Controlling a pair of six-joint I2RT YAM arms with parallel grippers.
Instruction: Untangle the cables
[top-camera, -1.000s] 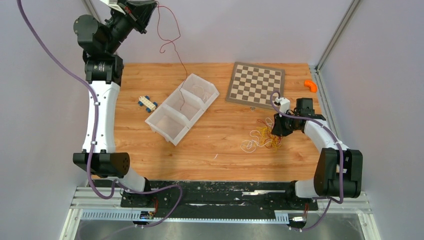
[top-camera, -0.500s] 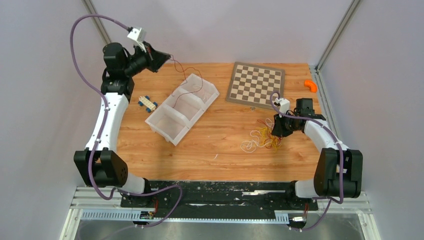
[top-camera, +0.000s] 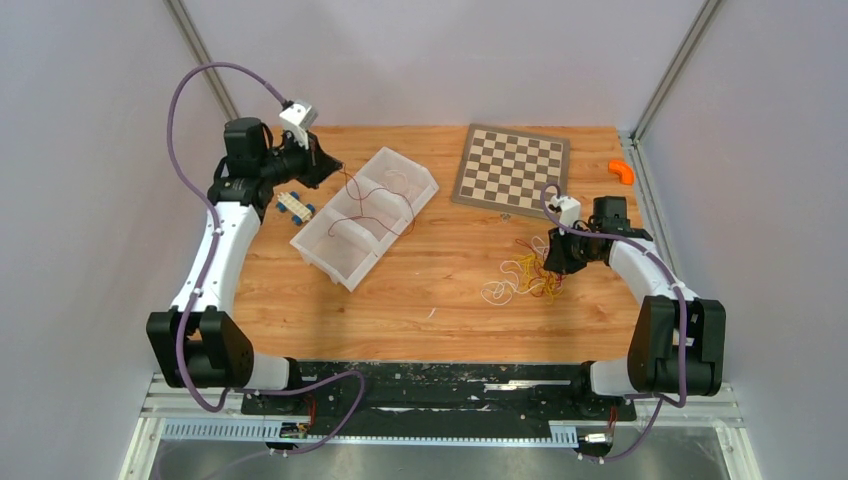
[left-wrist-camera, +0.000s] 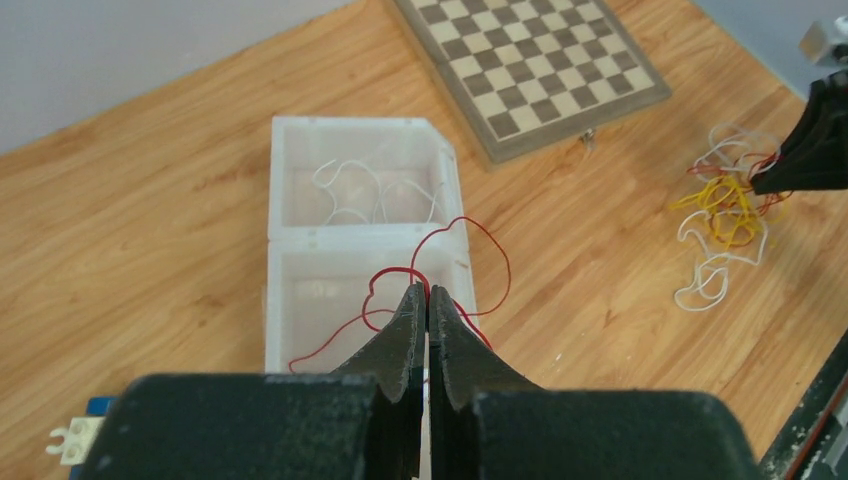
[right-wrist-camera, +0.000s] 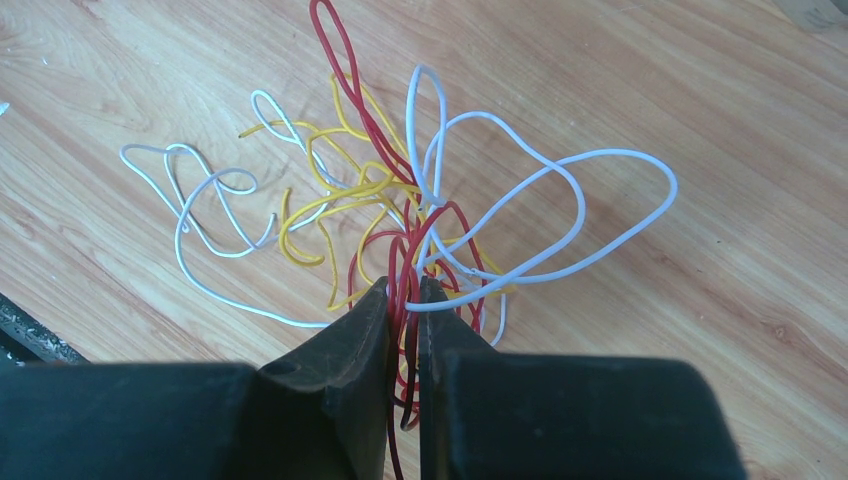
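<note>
cables (right-wrist-camera: 430, 220) tight in left end effector (left-wrist-camera: 428, 292) and right end effector (right-wrist-camera: 403, 290), clearest from wrists

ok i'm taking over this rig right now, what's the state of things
Left gripper: jaws shut on a red cable, held high over the white tray, the cable draping into its middle compartment.
Right gripper: jaws shut on strands of the tangle lying on the table.
Done: one white cable lies alone in the tray's end compartment; the red one is free of the tangle.
To do: release the red cable, then separate the remaining red, yellow and white cables.
</note>
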